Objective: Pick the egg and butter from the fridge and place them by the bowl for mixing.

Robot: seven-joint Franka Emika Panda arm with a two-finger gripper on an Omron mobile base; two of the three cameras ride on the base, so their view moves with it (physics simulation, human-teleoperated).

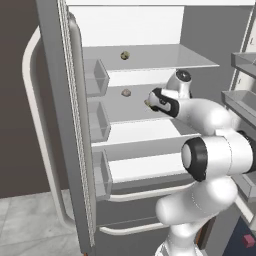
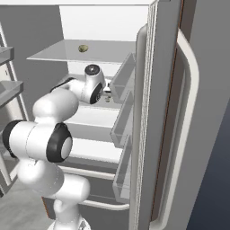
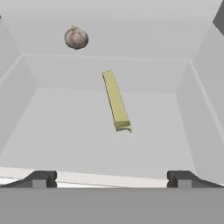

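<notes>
Pincer (image 3: 112,177) fingers are seen spread wide apart at the bottom of the hand view, with nothing held between them and nothing touched. Ahead of the open pincer, the butter (image 3: 116,101) is seen lying flat on a white fridge shelf (image 3: 65,131), near the middle of that shelf, with its long side running from the front edge toward the back wall. The near end of the stick is set back from the shelf's front edge, and the far end stops short of the back wall. A small round speckled lump (image 3: 76,37) is seen toward the back left corner of the same shelf, well apart from the butter.

In the left base view, the fridge (image 1: 70,150) is shown with its door swung open, door bins (image 1: 97,122) stacked along the door's inner face, and a long curved pale handle (image 1: 37,125) on its outer side. The white arm (image 1: 210,150) is seen reaching into the middle shelf. On the shelf above, another speckled lump (image 1: 125,55) is seen resting near the middle, and it is also seen in the right base view (image 2: 83,48).
</notes>
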